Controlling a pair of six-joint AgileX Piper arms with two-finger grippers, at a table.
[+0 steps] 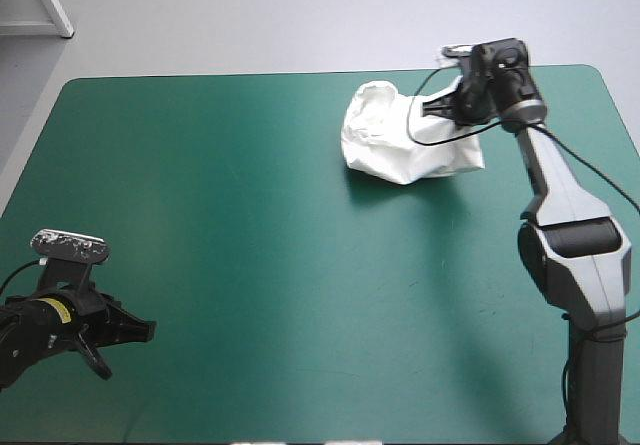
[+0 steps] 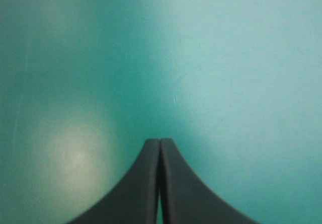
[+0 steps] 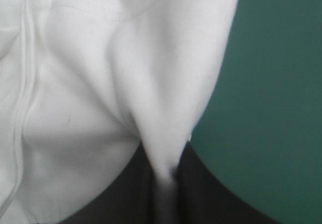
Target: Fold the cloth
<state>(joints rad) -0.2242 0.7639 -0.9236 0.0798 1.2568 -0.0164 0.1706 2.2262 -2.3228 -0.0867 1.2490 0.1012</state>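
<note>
Bright, even light: pale glare on the teal-green cover (image 2: 75, 153), soft shadow beside the T-shirt (image 1: 400, 140).

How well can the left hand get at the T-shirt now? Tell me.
Likely yes: only bare teal-green cover lies between the left hand and the T-shirt. But it sits far off near the far edge, held by the right hand, so reach is unsure.
</note>
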